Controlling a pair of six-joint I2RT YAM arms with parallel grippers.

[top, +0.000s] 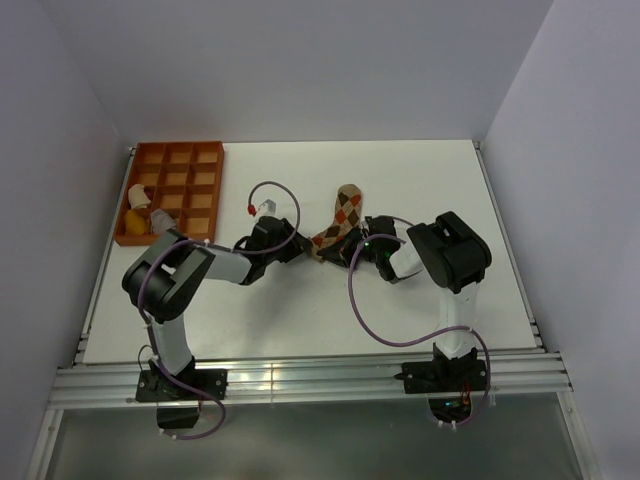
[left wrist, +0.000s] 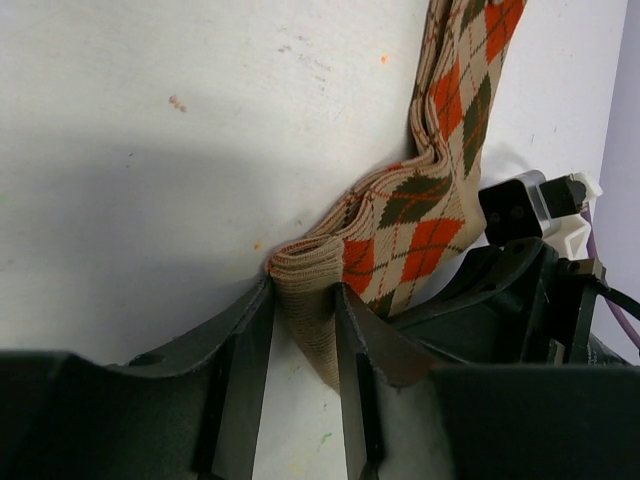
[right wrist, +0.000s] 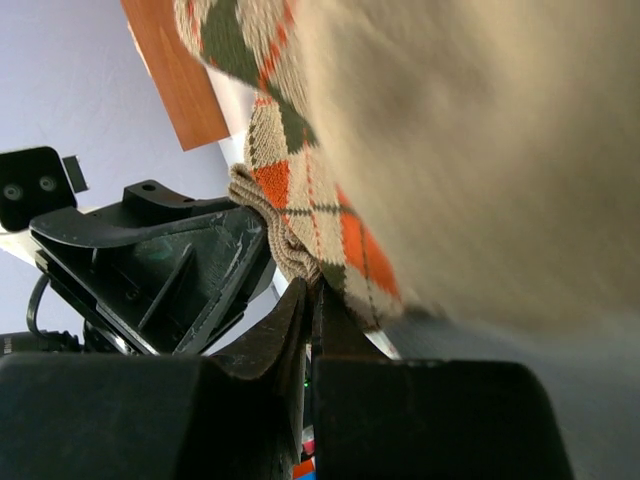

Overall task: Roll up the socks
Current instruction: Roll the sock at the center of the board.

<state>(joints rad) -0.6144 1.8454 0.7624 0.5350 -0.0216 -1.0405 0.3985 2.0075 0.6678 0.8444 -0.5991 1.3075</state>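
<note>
While the left gripper (left wrist: 305, 292) is clamping the ribbed tan cuff of the argyle sock (left wrist: 420, 230) and the right gripper (right wrist: 310, 296) is pinching shut on that same bunched end, the tan fabric with orange-red and dark diamonds is stretching away right of the orange tray (top: 170, 147).
</note>
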